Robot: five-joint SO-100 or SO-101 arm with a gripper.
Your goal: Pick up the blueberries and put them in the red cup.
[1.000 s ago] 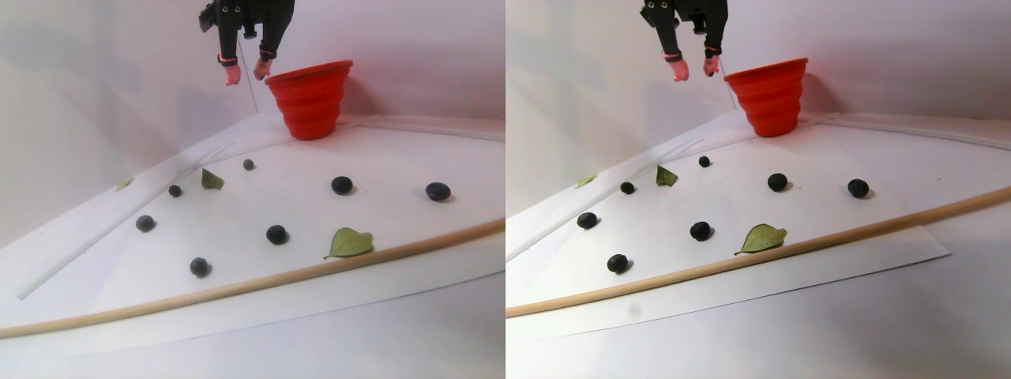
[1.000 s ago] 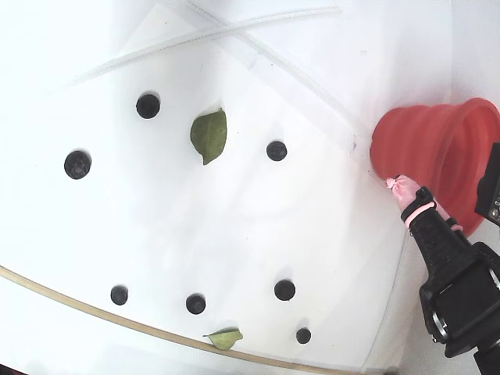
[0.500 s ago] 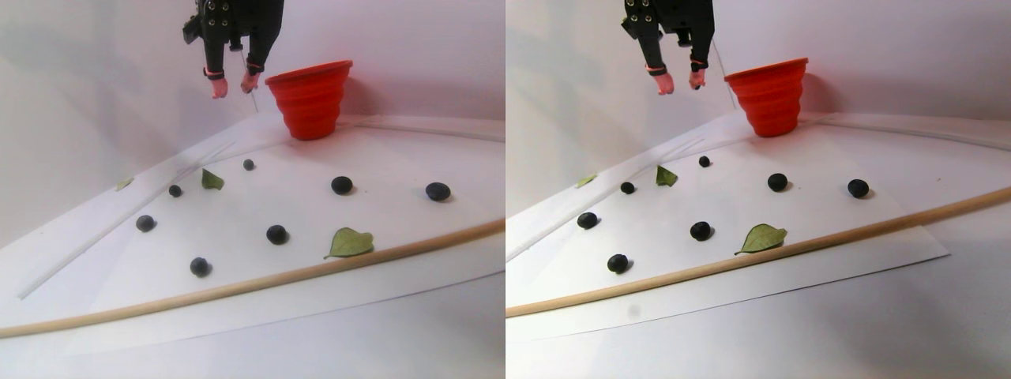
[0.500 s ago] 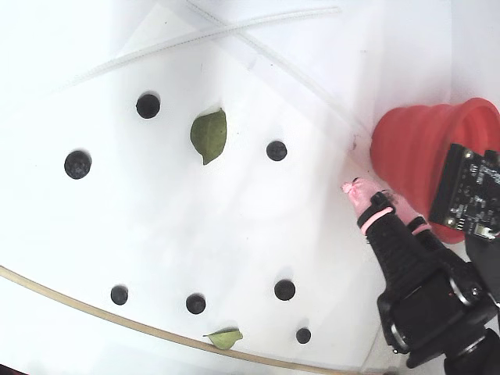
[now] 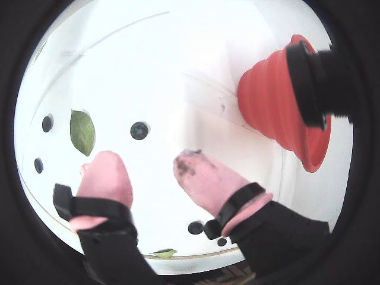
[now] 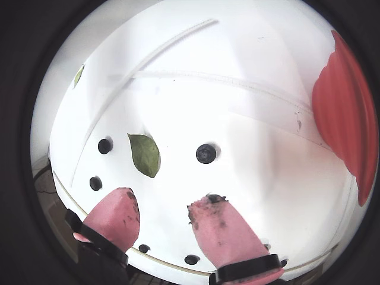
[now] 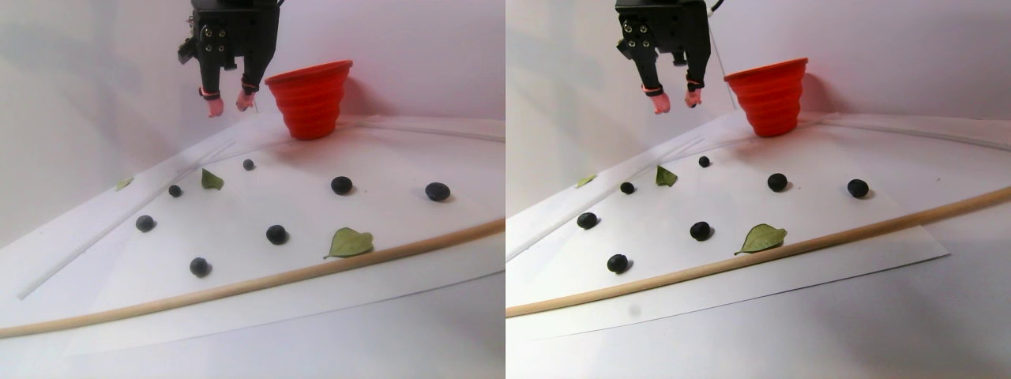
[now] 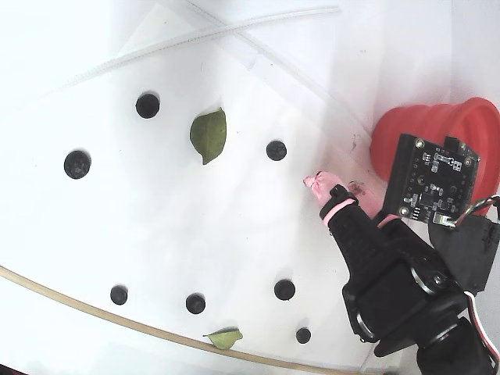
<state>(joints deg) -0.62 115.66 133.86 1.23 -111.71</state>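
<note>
The red cup (image 7: pixel 310 99) stands at the back of the white sheet, at the right in the fixed view (image 8: pixel 391 141) and in both wrist views (image 5: pixel 270 113) (image 6: pixel 344 113). Several blueberries lie scattered on the sheet, such as one (image 8: pixel 276 150) nearest the cup and another (image 7: pixel 276 234) mid-sheet. My gripper (image 7: pixel 228 106) hangs in the air left of the cup, open, with nothing between its pink fingertips (image 5: pixel 145 161) (image 6: pixel 165 199). Dark smears mark the fingertips (image 6: pixel 211 208). A blueberry (image 5: pixel 139 130) lies on the sheet beyond them. In the fixed view one fingertip (image 8: pixel 315 183) shows over the sheet.
Green leaves (image 8: pixel 208 134) (image 7: pixel 349 242) (image 7: pixel 210 180) lie among the berries. A long wooden stick (image 7: pixel 237 288) borders the sheet's near edge. A clear thin tube (image 8: pixel 195 35) lies along the far side. White walls rise behind the cup.
The gripper has moved away from the cup's rim, leftward and lower in the stereo pair view, out over the sheet. It stays open. The berries have not moved.
</note>
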